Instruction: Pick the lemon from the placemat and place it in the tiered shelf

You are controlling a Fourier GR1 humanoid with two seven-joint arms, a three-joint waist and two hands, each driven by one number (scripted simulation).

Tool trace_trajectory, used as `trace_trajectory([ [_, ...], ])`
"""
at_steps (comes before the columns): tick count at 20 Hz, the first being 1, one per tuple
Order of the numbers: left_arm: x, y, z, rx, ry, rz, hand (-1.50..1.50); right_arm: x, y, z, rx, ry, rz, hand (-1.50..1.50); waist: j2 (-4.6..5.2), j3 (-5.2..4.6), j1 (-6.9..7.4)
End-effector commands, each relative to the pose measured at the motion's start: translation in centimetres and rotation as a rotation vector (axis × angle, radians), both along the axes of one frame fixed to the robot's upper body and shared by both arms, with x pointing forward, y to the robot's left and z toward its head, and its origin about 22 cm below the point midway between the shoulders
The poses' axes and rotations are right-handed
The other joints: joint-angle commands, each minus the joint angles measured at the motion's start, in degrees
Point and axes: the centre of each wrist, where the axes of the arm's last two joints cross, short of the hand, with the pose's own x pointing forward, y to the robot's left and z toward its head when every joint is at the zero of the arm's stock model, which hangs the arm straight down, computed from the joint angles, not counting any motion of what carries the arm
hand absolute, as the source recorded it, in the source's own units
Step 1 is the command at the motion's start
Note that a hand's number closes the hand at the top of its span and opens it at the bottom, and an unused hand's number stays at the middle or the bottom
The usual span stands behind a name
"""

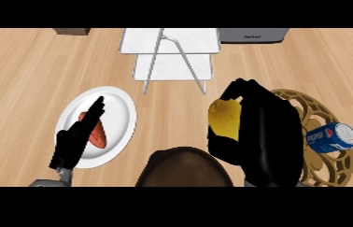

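The blue soda can (332,137) lying on the round golden placemat (318,110) bears a Pepsi-style logo in white lettering. Beyond the placemat, the grey appliance (252,35) carries a small dark label, too small to read.

Lighting even, bright, diffuse; source direction not discernible. Table (48,67) wood grain evenly lit, no glare. Shelf (169,46) white, nearly washed out, faint shadow beneath it. Both black hands show no surface detail. Edges slightly soft overall; no visible edge distortion.
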Motion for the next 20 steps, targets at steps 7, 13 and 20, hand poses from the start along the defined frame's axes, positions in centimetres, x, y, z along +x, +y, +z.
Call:
trace_trajectory([
  [7,0.1,-0.4,-0.8,0.007,0.061,0.002,0.00,4.7,0.7,8.9,0.040,-0.048,-0.162,1.50,0.61,-0.35,0.87],
  [13,0.9,0.1,-0.5,0.003,0.064,0.006,0.00,10.5,2.1,10.9,0.040,-0.076,-0.223,1.50,0.95,-0.34,1.52],
  [20,1.3,-1.9,-0.2,-0.009,0.050,-0.039,0.00,18.2,-0.8,9.9,-0.010,-0.045,-0.170,1.50,1.27,-0.30,1.84],
])
